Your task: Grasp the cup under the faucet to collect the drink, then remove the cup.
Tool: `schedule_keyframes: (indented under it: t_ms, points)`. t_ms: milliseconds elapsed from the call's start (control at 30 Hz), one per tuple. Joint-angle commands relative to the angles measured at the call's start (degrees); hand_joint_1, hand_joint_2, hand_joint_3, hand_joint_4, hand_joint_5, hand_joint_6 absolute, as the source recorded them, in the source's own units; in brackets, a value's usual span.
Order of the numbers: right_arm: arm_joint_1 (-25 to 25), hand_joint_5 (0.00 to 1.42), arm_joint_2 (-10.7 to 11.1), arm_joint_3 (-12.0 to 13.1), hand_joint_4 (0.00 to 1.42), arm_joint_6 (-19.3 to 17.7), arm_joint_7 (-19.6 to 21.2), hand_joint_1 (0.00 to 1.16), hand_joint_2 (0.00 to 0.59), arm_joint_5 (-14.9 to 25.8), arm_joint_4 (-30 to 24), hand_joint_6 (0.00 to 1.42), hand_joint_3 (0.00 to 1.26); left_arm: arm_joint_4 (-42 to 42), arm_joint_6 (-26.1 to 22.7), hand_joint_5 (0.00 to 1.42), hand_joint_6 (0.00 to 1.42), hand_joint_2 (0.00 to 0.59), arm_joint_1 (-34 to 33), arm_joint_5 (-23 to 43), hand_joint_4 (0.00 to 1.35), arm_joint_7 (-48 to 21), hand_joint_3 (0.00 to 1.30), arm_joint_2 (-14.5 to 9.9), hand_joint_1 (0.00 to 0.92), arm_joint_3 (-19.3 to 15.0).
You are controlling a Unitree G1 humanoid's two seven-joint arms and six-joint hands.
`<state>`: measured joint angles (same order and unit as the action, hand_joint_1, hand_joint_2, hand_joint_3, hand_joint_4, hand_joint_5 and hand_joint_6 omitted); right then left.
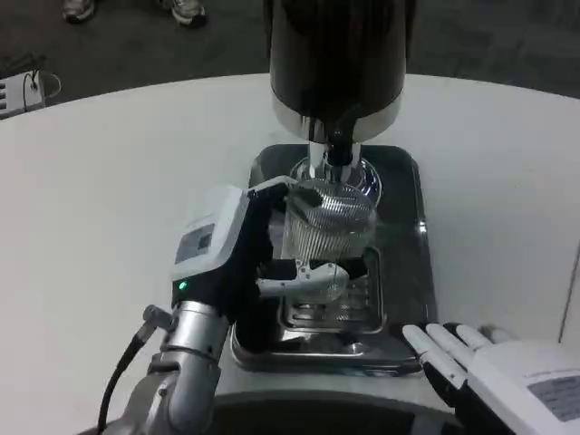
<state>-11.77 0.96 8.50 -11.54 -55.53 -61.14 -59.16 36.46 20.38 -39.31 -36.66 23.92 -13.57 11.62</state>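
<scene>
A clear ribbed cup (328,227) is held by my left hand (237,249), thumb and fingers wrapped round its sides. The cup stands tilted slightly over the metal drip grate (349,304), its rim just below the black faucet spout (339,145) of the dark drink dispenser (337,54). I cannot tell whether any drink is in the cup. My right hand (489,376) hovers above the table's near right edge, fingers stretched out flat, holding nothing.
The dispenser stands on a shiny dark tray (403,195) in the middle of the round white table (118,181). Its chrome base (358,181) sits right behind the cup. A grey device (23,91) lies at the far left edge.
</scene>
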Motion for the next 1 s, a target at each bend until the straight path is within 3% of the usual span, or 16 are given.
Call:
schedule_keyframes:
  t_ms: [33, 267, 567, 1000]
  points:
    - [-0.3, 0.0, 1.12, 0.0, 0.0, 1.1, -0.7, 0.52, 0.459, 1.13, -0.84, 0.0, 0.0, 0.28, -0.43, 1.06, 1.16, 0.0, -1.13, 0.08, 0.91, 0.1, 0.86, -0.44, 0.493, 1.03]
    - [-0.03, 0.0, 3.19, -0.92, 0.0, 4.24, -0.85, 0.52, 0.459, 1.76, -0.84, 0.0, 0.0, 0.28, -1.92, 0.89, 0.96, 0.026, -1.48, 0.26, 0.67, -0.95, 0.72, -1.01, 0.357, 1.51]
    - [0.81, 0.0, 7.49, -2.77, 0.0, 9.47, -0.02, 0.52, 0.46, 3.2, -0.14, 0.0, 0.0, 1.37, -2.25, 0.55, 0.58, 0.033, -2.07, 0.63, 0.43, -1.65, 0.6, -1.93, 0.218, 1.85]
    - [1.35, 0.0, 11.34, -4.41, 0.0, 14.26, 1.06, 0.52, 0.46, 4.9, 1.0, 0.0, 0.0, 3.0, 1.43, 0.28, 0.31, 0.018, -4.7, 3.83, 0.16, -8.81, 0.35, -2.68, 0.158, 3.28]
